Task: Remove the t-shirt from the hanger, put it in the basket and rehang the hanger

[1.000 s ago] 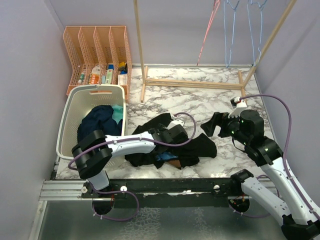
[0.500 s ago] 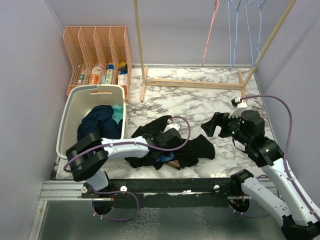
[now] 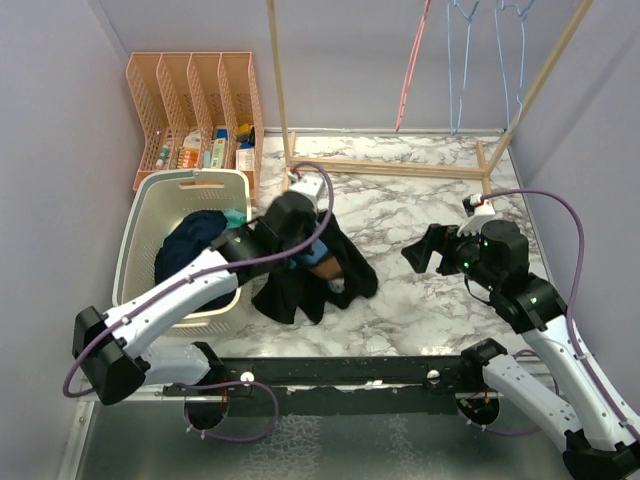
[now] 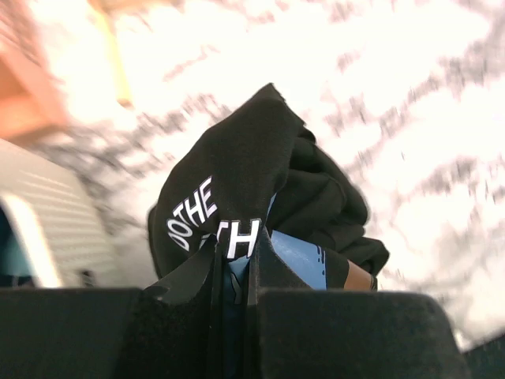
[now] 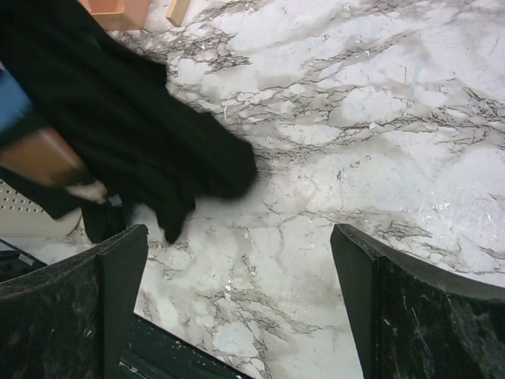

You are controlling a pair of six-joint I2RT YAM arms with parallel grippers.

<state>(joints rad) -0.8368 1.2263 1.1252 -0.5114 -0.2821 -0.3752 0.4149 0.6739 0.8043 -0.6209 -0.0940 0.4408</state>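
T-shirt point(image 3: 300, 288) black, pinched in left hand point(image 4: 234, 260); right hand point(image 5: 237, 257) spread; basket point(image 3: 195, 178) holding dark blue clothes point(image 3: 195, 248)

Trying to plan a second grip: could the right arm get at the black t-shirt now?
Probably yes: the right fingers stand open over bare table, with nothing between them and the t-shirt dangling from the left fingers.

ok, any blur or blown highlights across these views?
Left wrist: the marble table is overexposed to near-white and smeared, while the t-shirt lettering stays legible. Right wrist: table veins crisp and well exposed; the t-shirt is plainly motion-blurred. Top external: even light, sharp except for the motion-blurred left gripper and t-shirt, no glare.
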